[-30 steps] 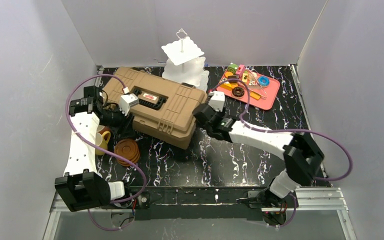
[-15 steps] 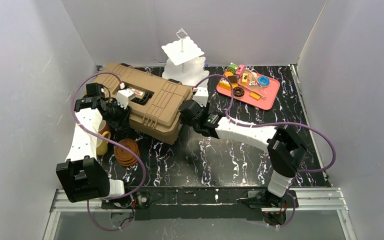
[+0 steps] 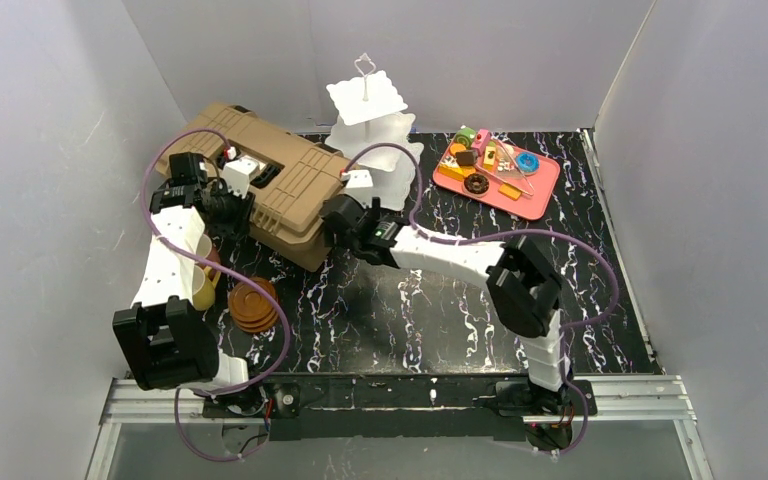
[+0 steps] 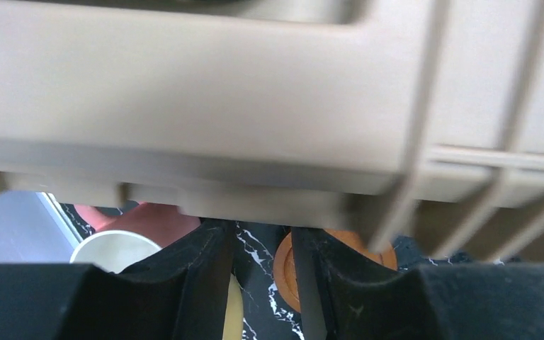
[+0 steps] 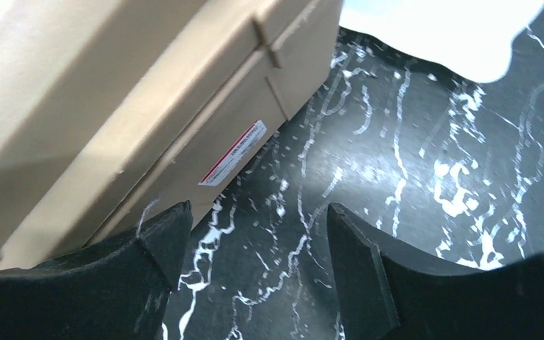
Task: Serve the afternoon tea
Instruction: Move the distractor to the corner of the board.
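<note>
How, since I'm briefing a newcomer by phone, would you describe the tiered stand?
Look to the back edge of the black marbled table, midway along the rear wall. There, between the big tan hard case on the left and the pink tray on the right, is the tiered stand. It is the only tall, all-white thing, its stacked plates topped by a wire loop.

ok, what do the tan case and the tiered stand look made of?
Tan case: looks like moulded hard plastic, matte; ribbed lid, crisp seams. Tiered stand: probably white plastic, going by the thin scalloped plates; ceramic not ruled out, finish unclear at this size.
</note>
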